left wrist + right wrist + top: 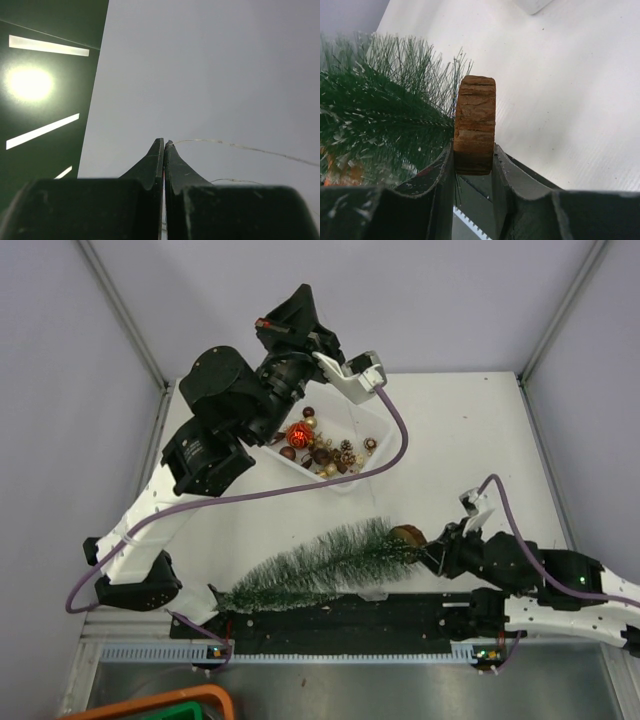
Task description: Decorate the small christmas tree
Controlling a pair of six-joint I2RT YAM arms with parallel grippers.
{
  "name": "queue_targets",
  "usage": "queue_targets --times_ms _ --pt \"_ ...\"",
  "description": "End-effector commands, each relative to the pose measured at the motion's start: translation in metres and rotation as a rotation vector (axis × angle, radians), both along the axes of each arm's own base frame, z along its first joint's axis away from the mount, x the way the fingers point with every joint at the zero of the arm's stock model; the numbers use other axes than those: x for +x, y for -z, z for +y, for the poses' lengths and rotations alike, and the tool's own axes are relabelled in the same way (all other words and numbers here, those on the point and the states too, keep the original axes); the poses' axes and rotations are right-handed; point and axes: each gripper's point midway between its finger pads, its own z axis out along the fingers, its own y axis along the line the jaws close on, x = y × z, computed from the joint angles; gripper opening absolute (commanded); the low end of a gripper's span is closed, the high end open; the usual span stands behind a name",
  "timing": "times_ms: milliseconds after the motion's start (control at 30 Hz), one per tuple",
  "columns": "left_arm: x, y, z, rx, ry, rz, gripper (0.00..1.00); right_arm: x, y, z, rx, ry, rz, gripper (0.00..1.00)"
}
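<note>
Both clenched, right end effector on small christmas tree base, left end effector tip-to-tip

The small christmas tree — wiry frosted bristles, rough grained wooden base; baubles glossy — table matt white.

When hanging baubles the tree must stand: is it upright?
No, the small christmas tree is horizontal, its base held in the right gripper.

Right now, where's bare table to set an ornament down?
Largest bare patch: table right of the white tray, beyond the right gripper. Narrow strip between tray and small christmas tree. Crowded: left arm over the tray, tree along the near edge.
</note>
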Motion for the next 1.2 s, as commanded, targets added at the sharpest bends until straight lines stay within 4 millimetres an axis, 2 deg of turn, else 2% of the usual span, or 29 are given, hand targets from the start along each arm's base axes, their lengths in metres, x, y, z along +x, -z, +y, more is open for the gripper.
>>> queue_targets --times_ms 0,133,200,400,500,567,667,933,1167 --pt "-0.009 -0.023 0.012 -0.08 0.012 -0.042 0.0 0.009 -0.013 -0.01 -0.078 0.079 0.017 0.0" --pt "-0.011 -0.026 0.015 -0.077 0.009 -0.056 0.0 0.009 -0.019 -0.003 -0.126 0.065 0.024 0.0" --pt "-0.013 -0.03 0.017 -0.084 0.013 -0.063 0.0 0.004 -0.014 0.003 -0.139 0.029 0.038 0.0" --pt "-0.015 -0.035 0.018 -0.099 0.016 -0.074 0.0 0.001 0.048 0.024 -0.205 0.068 0.168 0.0" --pt "-0.015 -0.036 0.018 -0.099 0.017 -0.076 0.0 -0.002 0.062 0.04 -0.18 0.025 0.171 0.0" --pt "-0.015 -0.035 0.018 -0.095 0.018 -0.075 0.0 -0.004 0.057 0.049 -0.133 -0.016 0.154 0.0" --pt "-0.014 -0.034 0.018 -0.096 0.015 -0.069 0.0 -0.005 0.05 0.047 -0.106 -0.031 0.134 0.0" --pt "-0.01 -0.025 0.009 -0.084 0.021 -0.056 0.0 -0.004 0.029 0.002 -0.089 0.088 0.166 0.0" --pt "-0.009 -0.025 0.01 -0.081 0.013 -0.057 0.0 -0.006 0.017 -0.006 -0.177 0.041 0.136 0.0"
